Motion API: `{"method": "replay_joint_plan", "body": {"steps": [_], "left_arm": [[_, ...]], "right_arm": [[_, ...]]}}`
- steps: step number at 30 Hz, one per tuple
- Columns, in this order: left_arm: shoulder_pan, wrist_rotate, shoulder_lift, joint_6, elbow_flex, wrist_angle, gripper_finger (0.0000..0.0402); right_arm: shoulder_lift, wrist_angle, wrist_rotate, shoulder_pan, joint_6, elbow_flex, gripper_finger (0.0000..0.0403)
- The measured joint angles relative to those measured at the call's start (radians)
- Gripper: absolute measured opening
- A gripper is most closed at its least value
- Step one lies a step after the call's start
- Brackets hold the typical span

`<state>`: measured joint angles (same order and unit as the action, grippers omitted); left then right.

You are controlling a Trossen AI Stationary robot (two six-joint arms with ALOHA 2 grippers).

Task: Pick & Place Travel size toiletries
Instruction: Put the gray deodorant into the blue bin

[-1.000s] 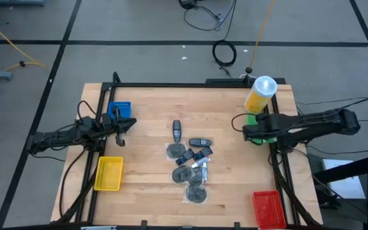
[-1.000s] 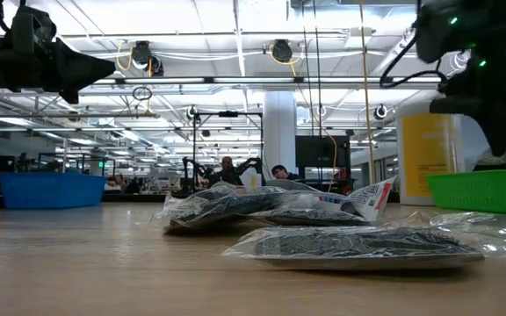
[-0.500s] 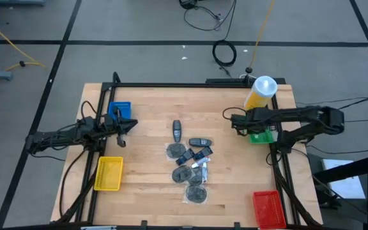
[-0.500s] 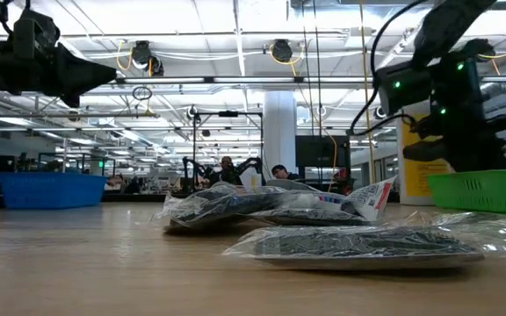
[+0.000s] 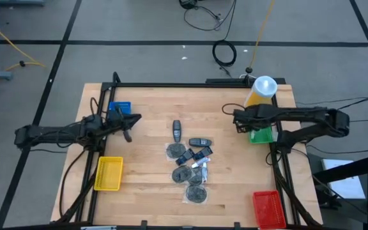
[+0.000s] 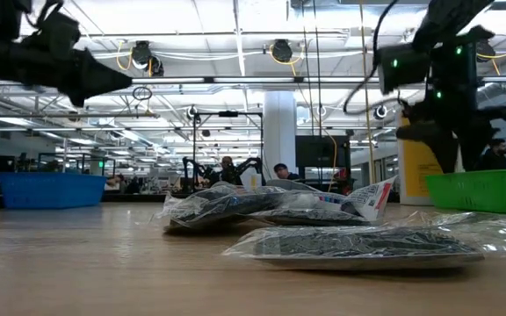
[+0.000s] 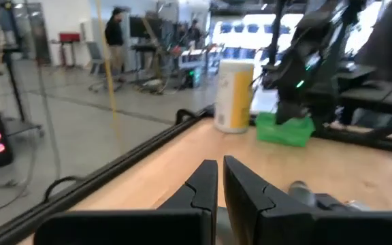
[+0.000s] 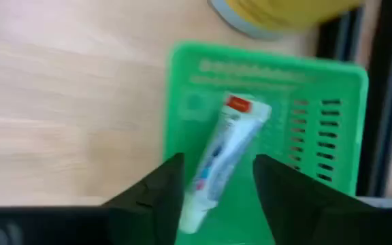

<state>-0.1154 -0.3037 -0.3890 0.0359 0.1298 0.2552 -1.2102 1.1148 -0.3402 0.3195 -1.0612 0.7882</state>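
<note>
A white toiletry tube [image 8: 224,153] with a red end lies flat in the green bin [image 8: 318,82]; in the high view this bin [image 5: 261,135] sits at the table's right edge. More small tubes [image 5: 200,167] lie in the centre pile [image 5: 190,163] among dark bundles in clear bags and black gadgets. My right gripper [image 5: 237,121] hangs open in the air by the bin's left side, and its fingers [image 8: 156,190] stand apart above the tube without touching it. My left gripper [image 5: 131,121] is shut in the air near the blue bin [image 5: 119,108].
A yellow canister [image 5: 260,93] stands just beyond the green bin. A yellow bin [image 5: 108,174] sits near the left edge and a red bin [image 5: 265,207] at the near right corner. Black rails frame the table. Bare wood lies between the pile and each arm.
My right gripper moved from over the green bin toward the table's left, then eased back a little. My left gripper reached a little toward the table's centre.
</note>
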Motion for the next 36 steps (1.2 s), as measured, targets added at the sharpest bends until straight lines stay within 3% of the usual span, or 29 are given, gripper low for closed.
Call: {"method": "replay_joint_plan", "body": {"steps": [5, 10, 14, 17, 20, 24, 29, 36], "left_arm": [[0.0, -0.047, -0.232, -0.001, 0.179, -0.095, 0.0026], [0.0, -0.068, -0.508, 0.019, 0.375, -0.196, 0.0026], [0.0, -0.01, -0.69, 0.037, 0.497, -0.193, 0.0026], [0.001, 0.023, -0.8, -0.019, 0.55, -0.12, 0.0026], [-0.005, -0.017, -0.878, 0.013, 0.607, -0.121, 0.0026], [-0.009, -0.063, -0.955, 0.054, 0.712, -0.276, 0.0036], [-0.008, -0.063, -1.057, 0.113, 0.855, -0.475, 0.0105], [0.001, -0.043, -1.212, 0.375, 1.007, -0.671, 0.0259]], "right_arm": [[0.143, -0.172, 0.0, -0.023, 0.181, 0.019, 0.0204], [0.186, -0.545, 0.003, -0.112, 0.467, 0.004, 0.0206], [0.135, -0.952, 0.041, -0.196, 0.71, -0.086, 0.0202], [0.069, -1.307, 0.144, -0.238, 0.851, -0.195, 0.0203], [-0.015, -1.654, 0.262, -0.259, 0.907, -0.303, 0.0205], [-0.11, -1.928, 0.252, -0.262, 0.925, -0.403, 0.0205], [-0.179, -2.004, 0.18, -0.261, 0.979, -0.45, 0.0206], [-0.216, -2.032, 0.176, -0.249, 1.099, -0.451, 0.0206]]}}
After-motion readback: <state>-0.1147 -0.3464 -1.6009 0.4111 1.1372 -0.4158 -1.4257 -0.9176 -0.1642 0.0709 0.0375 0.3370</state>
